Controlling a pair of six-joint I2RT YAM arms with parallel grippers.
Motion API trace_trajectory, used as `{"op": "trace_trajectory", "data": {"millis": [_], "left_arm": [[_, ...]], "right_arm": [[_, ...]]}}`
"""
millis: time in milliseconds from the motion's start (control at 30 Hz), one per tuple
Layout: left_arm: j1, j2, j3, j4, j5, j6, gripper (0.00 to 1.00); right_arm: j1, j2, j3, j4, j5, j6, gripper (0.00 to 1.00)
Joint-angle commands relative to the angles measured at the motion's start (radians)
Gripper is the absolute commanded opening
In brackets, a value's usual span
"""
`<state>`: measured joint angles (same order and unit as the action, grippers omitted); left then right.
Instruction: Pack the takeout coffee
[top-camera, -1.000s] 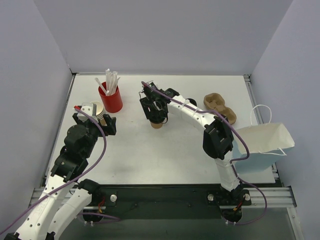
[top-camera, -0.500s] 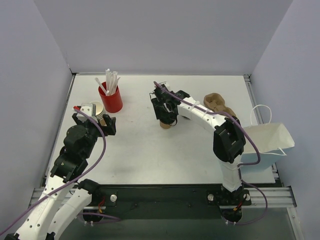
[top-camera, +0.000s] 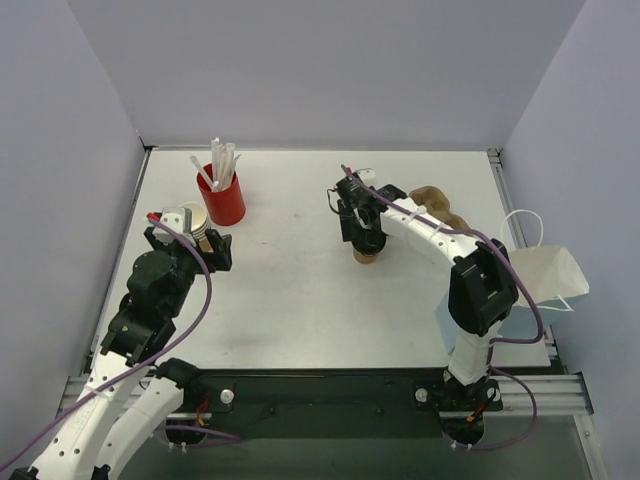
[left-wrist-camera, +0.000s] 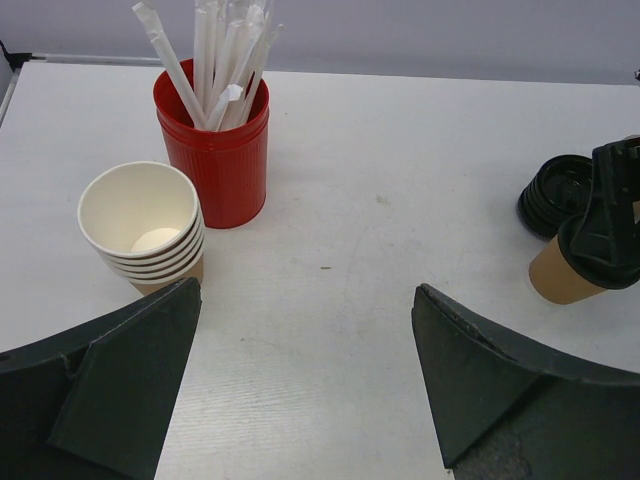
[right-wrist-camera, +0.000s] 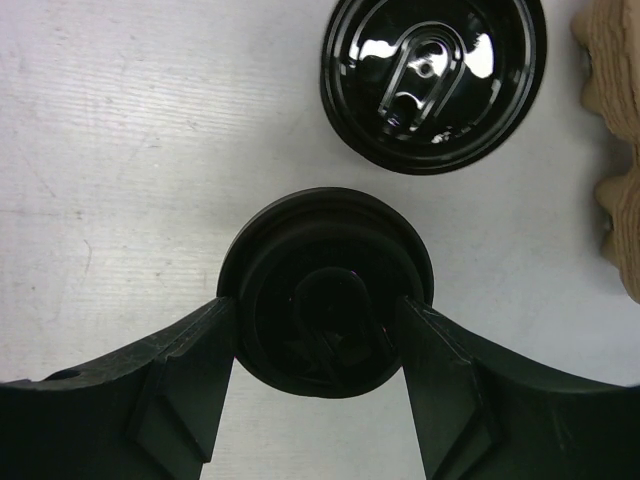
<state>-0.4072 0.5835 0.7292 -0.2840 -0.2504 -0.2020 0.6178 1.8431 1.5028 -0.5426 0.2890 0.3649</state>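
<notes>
The takeout coffee (right-wrist-camera: 325, 290), a tan-brown cup under a black lid, sits between my right gripper's (right-wrist-camera: 318, 312) fingers, which press on both sides of the lid. From above, the cup (top-camera: 366, 255) shows just below the right gripper (top-camera: 362, 228) at mid-table. In the left wrist view the coffee (left-wrist-camera: 560, 275) leans slightly at the far right. My left gripper (left-wrist-camera: 305, 300) is open over bare table at the left, nothing between its fingers.
A red can of wrapped straws (top-camera: 221, 195) and a stack of cream cups (left-wrist-camera: 140, 215) stand by the left gripper. Loose black lids (right-wrist-camera: 435, 75) lie beside the coffee. A cardboard carrier (top-camera: 440, 200) and an open paper bag (top-camera: 530, 280) sit at the right.
My right gripper has travelled to the right across the table with the coffee in its fingers, toward the carrier. The left arm has not moved.
</notes>
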Motion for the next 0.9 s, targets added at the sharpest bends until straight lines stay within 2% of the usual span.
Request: {"op": "trace_trajectory", "data": {"millis": [0,233,533,733,867], "left_arm": [[-0.004,-0.011,-0.002,0.043,-0.004,-0.002,0.97],[-0.004,-0.007,-0.001,0.045,-0.001,-0.002,0.97],[-0.005,0.006,0.003,0.042,0.002,0.003,0.97],[-0.005,0.015,0.004,0.039,0.002,0.003,0.97],[-0.005,0.013,0.006,0.034,-0.003,0.001,0.97]], "right_arm": [[-0.043,-0.013,-0.078,-0.172,0.085,0.012,0.64],[-0.081,-0.041,-0.108,-0.186,0.098,0.020,0.65],[-0.082,-0.122,0.014,-0.194,-0.037,-0.020,0.76],[-0.084,-0.238,0.106,-0.264,-0.091,-0.044,0.77],[-0.086,-0.292,0.171,-0.389,-0.056,-0.043,0.77]]}}
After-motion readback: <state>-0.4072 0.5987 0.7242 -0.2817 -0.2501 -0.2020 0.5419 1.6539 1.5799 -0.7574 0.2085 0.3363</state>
